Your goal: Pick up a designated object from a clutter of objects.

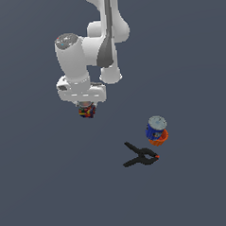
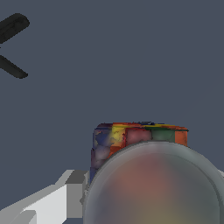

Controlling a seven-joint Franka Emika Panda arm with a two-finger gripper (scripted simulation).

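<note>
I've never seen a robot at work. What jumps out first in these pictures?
The big white arm fills the top of the exterior view, with a small multicoloured can under its gripper. The wrist view shows that can close up, a finger beside it. Toward the exterior view's right, a blue can is against an orange cup, with a black clamp just beside them.

— What stands near the white arm's gripper (image 1: 86,108)?
— Only the small multicoloured can (image 1: 87,110) it sits over; bare grey worktop (image 1: 39,185) lies all round.
— And the obstacles?
— Well apart, toward the exterior view's right: the blue can with a grey lid (image 1: 156,127) touching the small orange cup (image 1: 159,138), and the black spring clamp (image 1: 140,156) just below them.
</note>
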